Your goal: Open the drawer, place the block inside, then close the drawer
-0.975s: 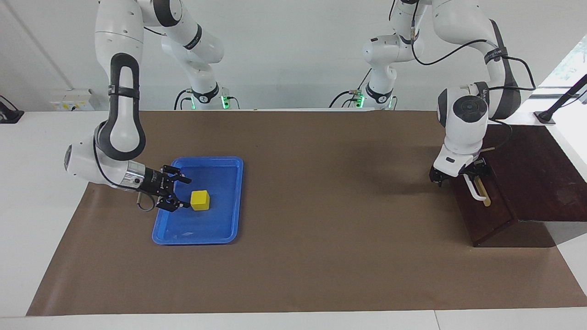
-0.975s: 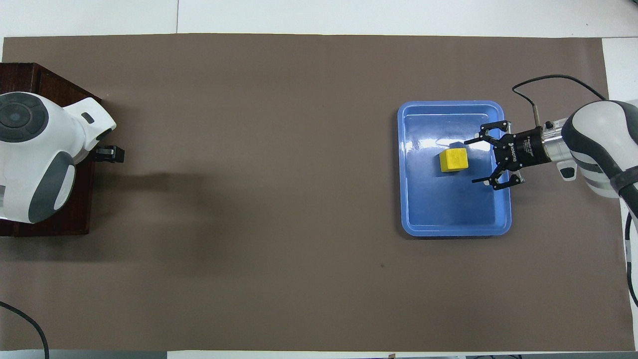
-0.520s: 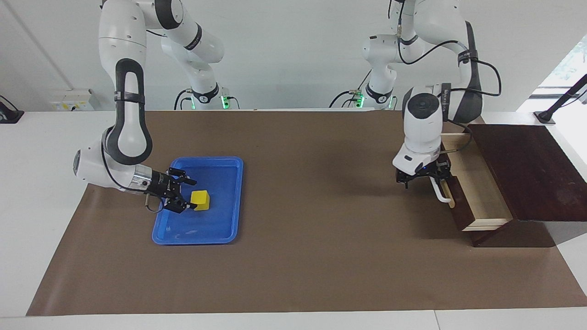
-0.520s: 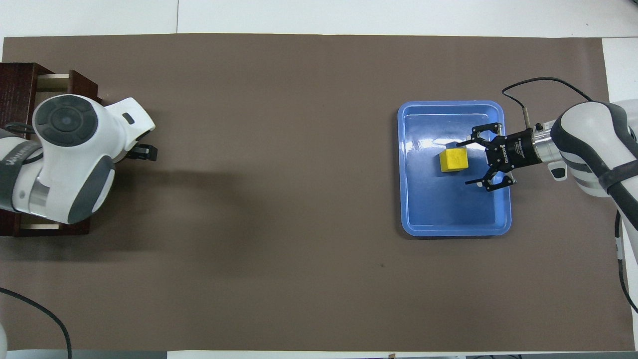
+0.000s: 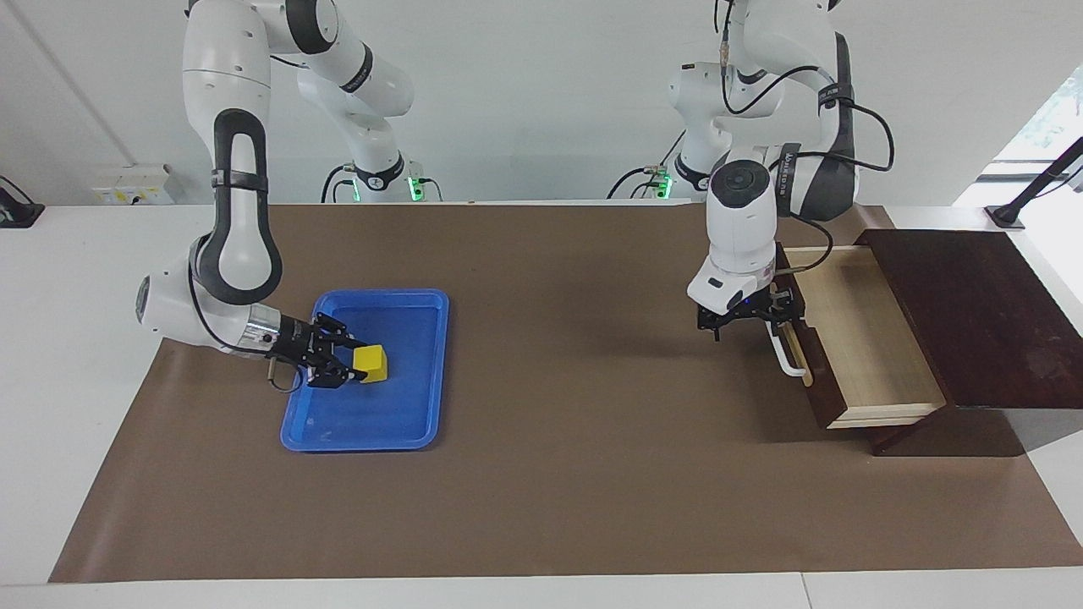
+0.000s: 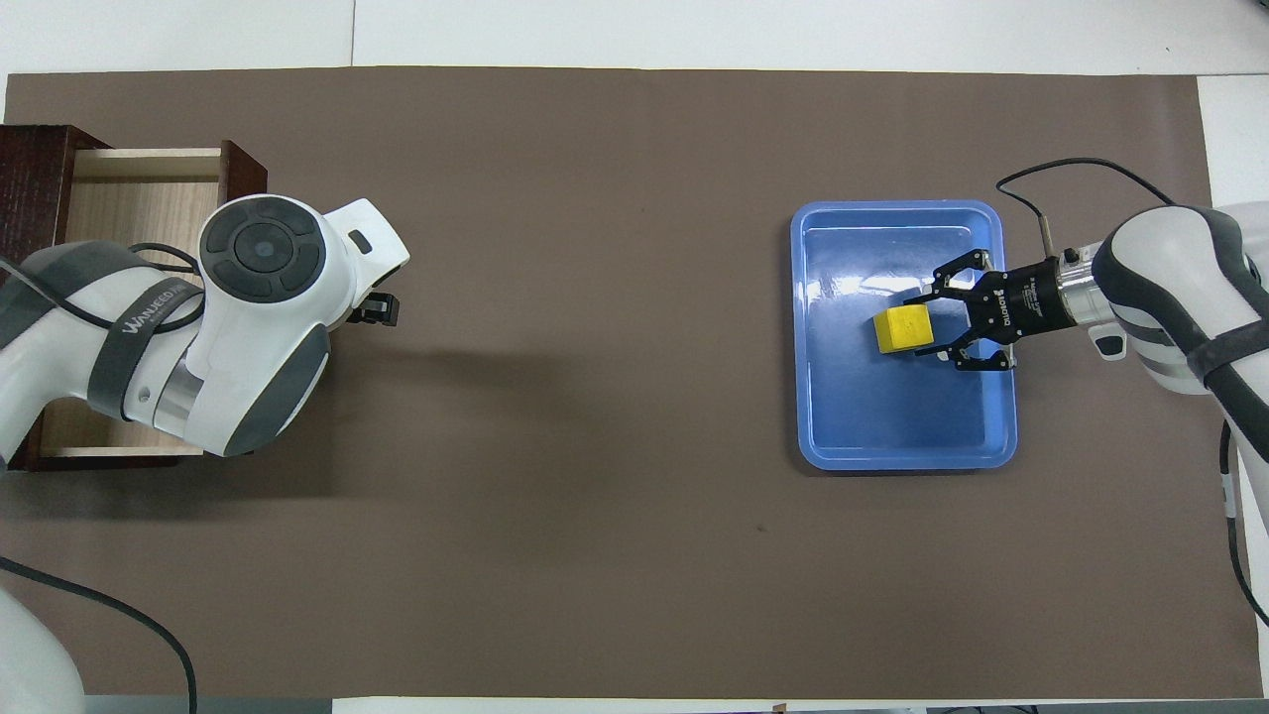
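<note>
The yellow block point(image 5: 372, 364) point(image 6: 901, 329) rests in the blue tray point(image 5: 364, 443) point(image 6: 897, 456) at the right arm's end of the table. My right gripper point(image 5: 350, 365) point(image 6: 930, 327) reaches in low from the tray's outer side and is closing on the block. The drawer point(image 5: 854, 338) point(image 6: 139, 198) stands pulled well out of the dark wooden box point(image 5: 973, 313), and its pale wood inside holds nothing. My left gripper point(image 5: 749, 324) hangs at the drawer's front with its fingers spread, one of them by the white handle point(image 5: 793, 359).
A brown mat point(image 5: 575, 440) covers the table between the tray and the drawer. The left arm's wrist point(image 6: 263, 297) hides the drawer's front in the overhead view. A black cable point(image 6: 1081, 169) loops beside the right arm.
The left arm has drawn the drawer out toward the middle of the table. My right gripper has come down a little to the block and is closing on it.
</note>
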`<state>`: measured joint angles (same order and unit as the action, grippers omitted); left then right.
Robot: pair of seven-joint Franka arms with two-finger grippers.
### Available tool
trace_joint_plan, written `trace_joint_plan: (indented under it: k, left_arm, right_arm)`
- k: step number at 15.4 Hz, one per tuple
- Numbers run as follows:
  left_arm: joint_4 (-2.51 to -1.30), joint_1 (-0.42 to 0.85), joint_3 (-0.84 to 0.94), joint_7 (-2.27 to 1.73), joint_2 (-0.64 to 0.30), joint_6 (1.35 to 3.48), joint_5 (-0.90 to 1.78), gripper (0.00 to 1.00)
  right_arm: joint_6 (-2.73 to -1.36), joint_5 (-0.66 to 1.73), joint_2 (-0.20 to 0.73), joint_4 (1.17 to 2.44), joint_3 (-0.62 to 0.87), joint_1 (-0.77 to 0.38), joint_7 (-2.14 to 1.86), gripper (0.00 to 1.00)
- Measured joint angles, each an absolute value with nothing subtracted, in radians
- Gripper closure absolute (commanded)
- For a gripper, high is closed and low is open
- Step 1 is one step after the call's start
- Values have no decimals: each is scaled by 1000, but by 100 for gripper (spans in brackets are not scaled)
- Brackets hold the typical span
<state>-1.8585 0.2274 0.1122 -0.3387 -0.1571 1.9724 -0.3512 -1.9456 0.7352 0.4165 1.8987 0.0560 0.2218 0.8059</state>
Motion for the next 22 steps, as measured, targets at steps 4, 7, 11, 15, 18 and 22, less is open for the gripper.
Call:
trace_joint_plan:
  k: [4,7,11,15,18,22]
  left_arm:
    - [-1567,230,114,-393,-204,1680,-209,0]
    - [-1522,238,119,-566,-223,1648,-122,0]
    - [-1520,255,119,-840,-237,1670,-28,0]
    - [-1520,253,107,-1124,-241,1735,7,0]
    - [-1523,254,108,-1351,-247,1790,40,0]
    - [-1544,270,119,-1711,-251,1893,107,0]
  right_arm:
    - [-1948,736,417,1894,56,222,805,100]
    - [-1923,741,416,1854,57,221,814,100]
    - [-1813,747,414,1697,67,178,958,100]
    - [-1814,756,411,1580,72,21,1188,100]
    - [-1885,785,409,1554,74,-97,1302,100]
    - [-2001,787,407,1551,74,-223,1420,100]
